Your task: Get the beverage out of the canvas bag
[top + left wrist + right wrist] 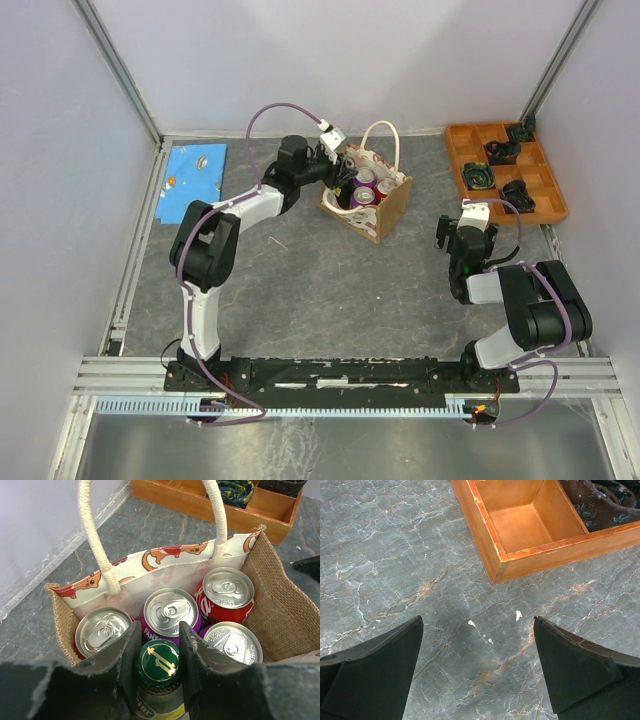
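The canvas bag [388, 209] stands upright at the back middle of the table, one of its white looped handles up. In the left wrist view the bag [285, 615] holds several cans and a glass bottle with a green and gold cap [158, 663]. A purple Fanta can [170, 611] and a red cola can [227, 592] stand behind the bottle. My left gripper [159, 632] reaches down into the bag [343, 180], its jaws closed against both sides of the bottle cap. My right gripper [462, 232] is open and empty over bare table [478, 620], to the right of the bag.
An orange wooden compartment tray [455, 160] with dark objects sits at the back right; its corner [495, 545] lies just ahead of the right gripper. A blue flat card [193, 170] lies at the back left. A small thin object [277, 241] lies left of the bag.
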{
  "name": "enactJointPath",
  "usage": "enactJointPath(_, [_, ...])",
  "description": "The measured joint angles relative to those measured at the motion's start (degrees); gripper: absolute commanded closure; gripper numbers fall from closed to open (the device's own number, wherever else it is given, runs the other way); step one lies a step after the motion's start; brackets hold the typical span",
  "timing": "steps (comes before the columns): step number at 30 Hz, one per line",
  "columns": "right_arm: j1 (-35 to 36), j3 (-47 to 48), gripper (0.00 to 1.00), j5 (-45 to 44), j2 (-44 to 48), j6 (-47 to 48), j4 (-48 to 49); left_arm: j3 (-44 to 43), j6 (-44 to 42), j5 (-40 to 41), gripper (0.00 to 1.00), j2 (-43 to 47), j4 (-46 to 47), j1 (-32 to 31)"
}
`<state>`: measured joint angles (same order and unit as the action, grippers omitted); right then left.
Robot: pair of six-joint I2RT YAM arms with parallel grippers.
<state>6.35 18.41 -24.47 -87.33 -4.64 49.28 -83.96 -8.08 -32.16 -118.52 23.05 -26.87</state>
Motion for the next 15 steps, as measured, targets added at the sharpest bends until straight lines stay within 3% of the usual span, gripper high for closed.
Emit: enactJointPath(15, [0.0, 0.0, 0.01, 0.0, 0.0, 0.0, 0.0, -2.67, 1.18, 0.04, 0.97, 0.0, -2.62, -0.15])
